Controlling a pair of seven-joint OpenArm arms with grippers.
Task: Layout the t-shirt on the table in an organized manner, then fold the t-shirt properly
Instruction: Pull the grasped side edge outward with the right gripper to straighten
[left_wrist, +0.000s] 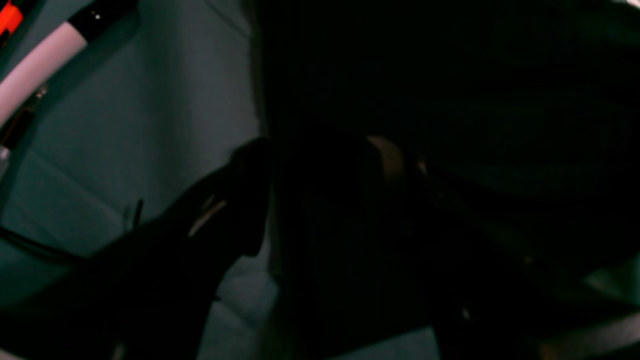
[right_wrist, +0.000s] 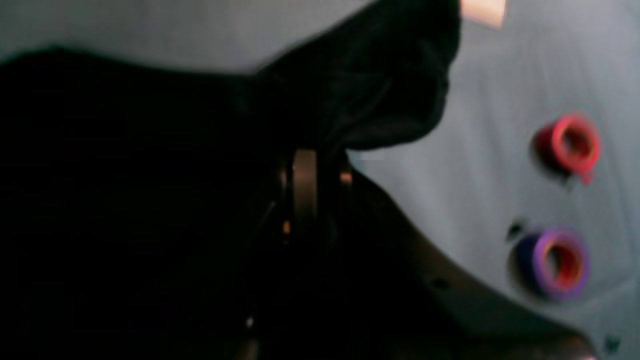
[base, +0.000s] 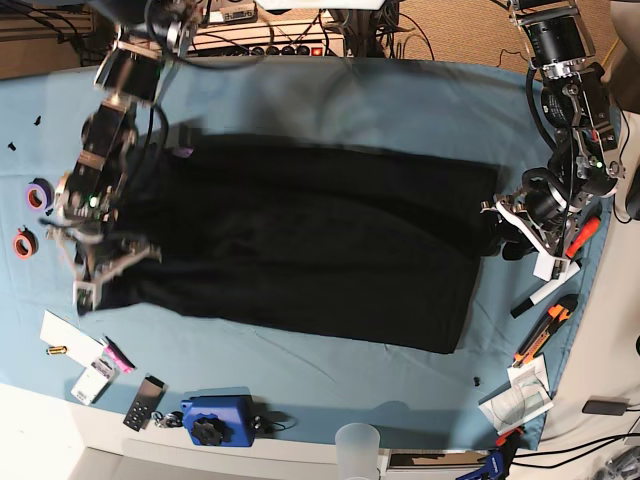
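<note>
T-shirt (base: 310, 240) lying spread on desk (base: 400, 100), unfolded. Right tool (right_wrist: 320, 155) pinching its edge; left tool (base: 497, 222) part open above opposite edge. Folding remaining.

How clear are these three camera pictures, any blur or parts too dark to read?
Left wrist view: very dark, the t-shirt a near-black mass with no fold detail, the table dim teal. Right wrist view: soft and smeared, the red tape roll and purple tape roll fuzzy-edged. Base view: evenly lit and mostly sharp, though the shirt's wrinkles vanish into black.
</note>
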